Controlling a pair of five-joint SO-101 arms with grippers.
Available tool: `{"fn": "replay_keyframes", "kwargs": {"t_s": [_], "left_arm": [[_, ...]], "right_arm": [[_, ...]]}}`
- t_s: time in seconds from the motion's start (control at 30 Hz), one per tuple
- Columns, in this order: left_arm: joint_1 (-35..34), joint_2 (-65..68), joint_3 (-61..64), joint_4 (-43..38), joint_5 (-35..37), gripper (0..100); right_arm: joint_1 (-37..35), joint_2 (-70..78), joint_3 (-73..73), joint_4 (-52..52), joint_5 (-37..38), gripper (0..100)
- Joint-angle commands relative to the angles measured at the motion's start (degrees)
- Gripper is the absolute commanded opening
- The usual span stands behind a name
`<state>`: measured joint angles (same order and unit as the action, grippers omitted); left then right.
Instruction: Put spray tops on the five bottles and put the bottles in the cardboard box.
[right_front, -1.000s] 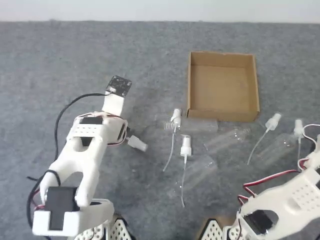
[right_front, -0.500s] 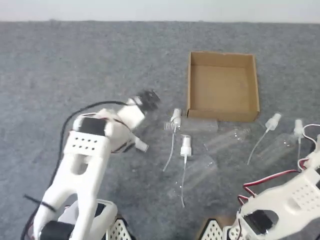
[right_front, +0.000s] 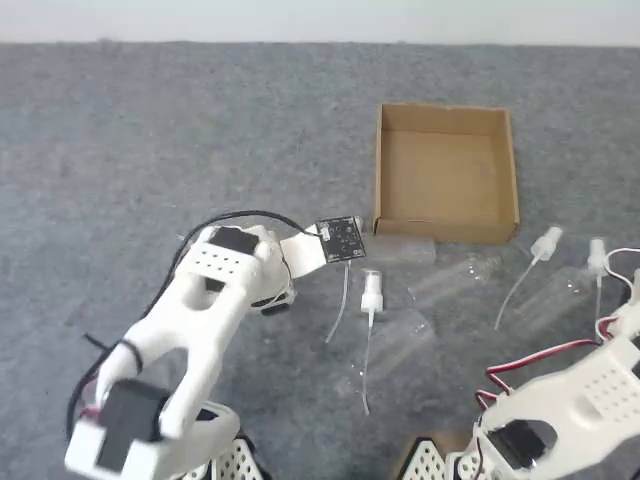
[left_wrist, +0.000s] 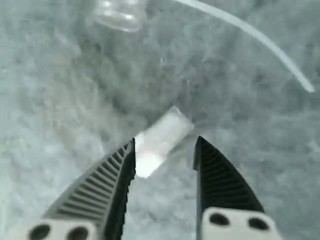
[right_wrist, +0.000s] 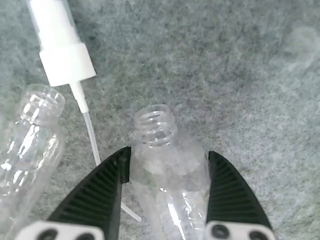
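Gaping jaws, both sides: white cap (left_wrist: 160, 142) between left pair, clear bottle (right_wrist: 167, 170) between right.

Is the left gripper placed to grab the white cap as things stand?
Probably yes: the left gripper is open, the cap lies on the carpet between its fingers, and nothing blocks it.

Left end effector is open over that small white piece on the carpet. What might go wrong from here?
1. The small white piece lies slanted and off-centre in the open left end effector; closing may flick it away instead of pinching it.
2. A thin dip tube lies just beyond; a sweep could drag it.
3. The clear bottle within the right end effector has a spray top and another bottle close by; lifting might nudge them.
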<state>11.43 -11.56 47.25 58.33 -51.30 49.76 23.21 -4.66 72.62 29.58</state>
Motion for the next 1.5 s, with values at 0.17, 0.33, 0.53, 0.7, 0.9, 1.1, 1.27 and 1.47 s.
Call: {"fn": "replay_keyframes", "kwargs": {"t_s": [0.17, 0.33, 0.53, 0.7, 0.9, 1.1, 1.27, 1.47], "left_arm": [[-0.26, 6.07, -2.51, -7.21, 3.34, 14], [-0.26, 5.71, -2.51, -7.03, 16.09, 2], [-1.93, 2.64, -2.15, -7.12, 43.52, 1], [-6.59, 2.55, -2.42, -10.55, 51.60, 1], [-6.86, 2.55, -5.67, -8.62, 53.01, 1], [-6.42, 2.11, -5.23, -9.05, 59.87, 1], [-6.24, 2.37, -1.27, -12.57, 61.98, 1], [-5.27, 2.11, -0.04, -14.68, 62.07, 1]], "right_arm": [[-0.92, -0.92, -2.11, 0.48, 1.05, 14.0], [-0.75, -0.92, -2.11, 0.48, 1.05, 13.9], [-0.92, -0.92, -2.11, 0.48, 1.05, 13.9], [-0.92, -0.92, -2.02, 0.48, 3.96, 13.8], [-1.01, -1.01, -2.02, 0.57, 4.57, 14.0], [-1.54, -0.92, -2.11, 0.48, 5.54, 13.7], [-1.71, -0.92, -2.02, 0.48, 9.32, 13.7], [-1.63, -0.92, -2.11, 1.80, 9.41, 14.0]]}}
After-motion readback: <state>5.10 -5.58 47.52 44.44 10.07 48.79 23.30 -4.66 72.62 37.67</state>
